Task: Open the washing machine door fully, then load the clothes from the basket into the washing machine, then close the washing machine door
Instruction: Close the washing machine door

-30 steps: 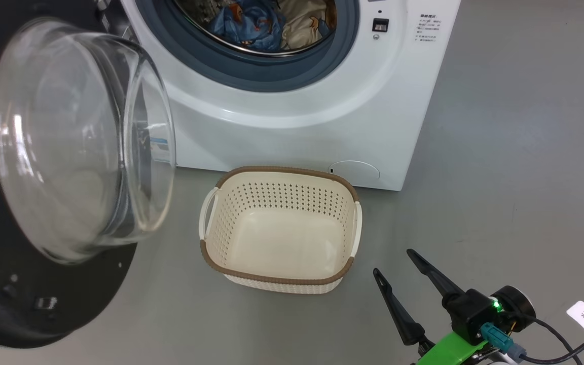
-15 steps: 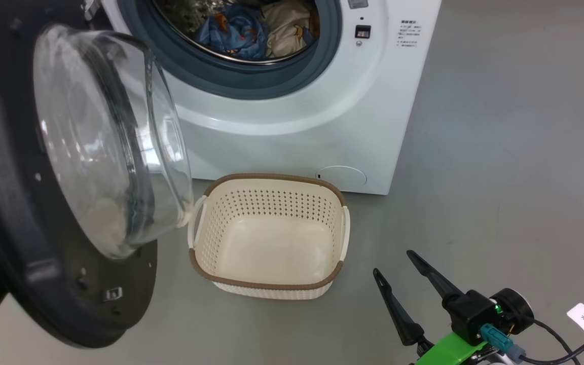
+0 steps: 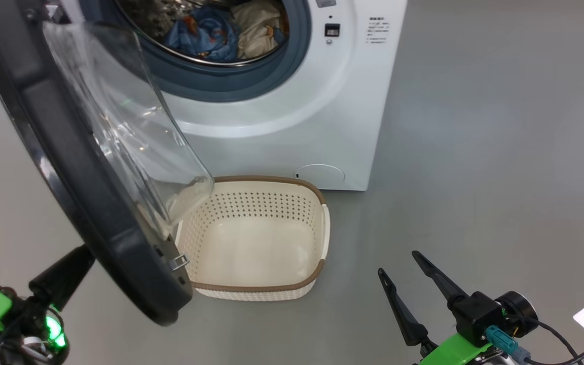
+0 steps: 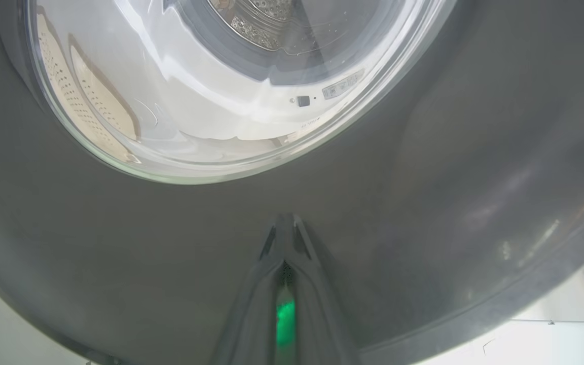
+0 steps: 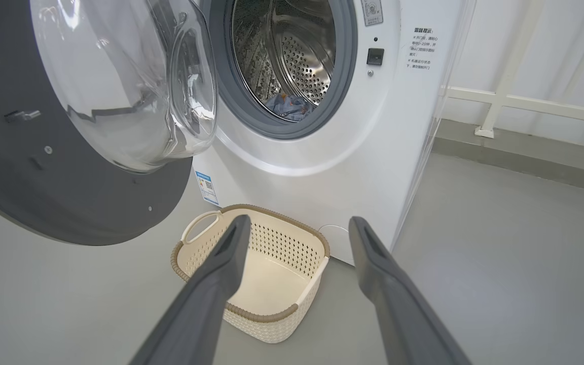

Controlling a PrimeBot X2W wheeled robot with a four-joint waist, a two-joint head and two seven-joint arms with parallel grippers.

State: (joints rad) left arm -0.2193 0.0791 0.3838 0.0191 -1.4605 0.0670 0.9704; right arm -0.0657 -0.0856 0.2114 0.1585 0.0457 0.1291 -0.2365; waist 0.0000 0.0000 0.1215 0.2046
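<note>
The washing machine door point(image 3: 79, 203) stands partly swung, edge-on across the left of the washing machine point(image 3: 282, 121) mouth. Its glass bowl point(image 3: 135, 126) juts over the left rim of the basket point(image 3: 266, 178), perhaps touching it. The mouth's right half is unblocked from the front. Open grey floor point(image 3: 474, 152) lies right of basket and machine.

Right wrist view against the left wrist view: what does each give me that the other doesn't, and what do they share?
Right wrist view: the open right gripper, a blue garment low in the washer, and the door's inner side.
Left wrist view: the shut left gripper, tips at the door's dark outer face; contact is unclear.
Both: the door's glass bowl, the washer's front and the empty basket, which the left wrist view gives warped through the glass.
</note>
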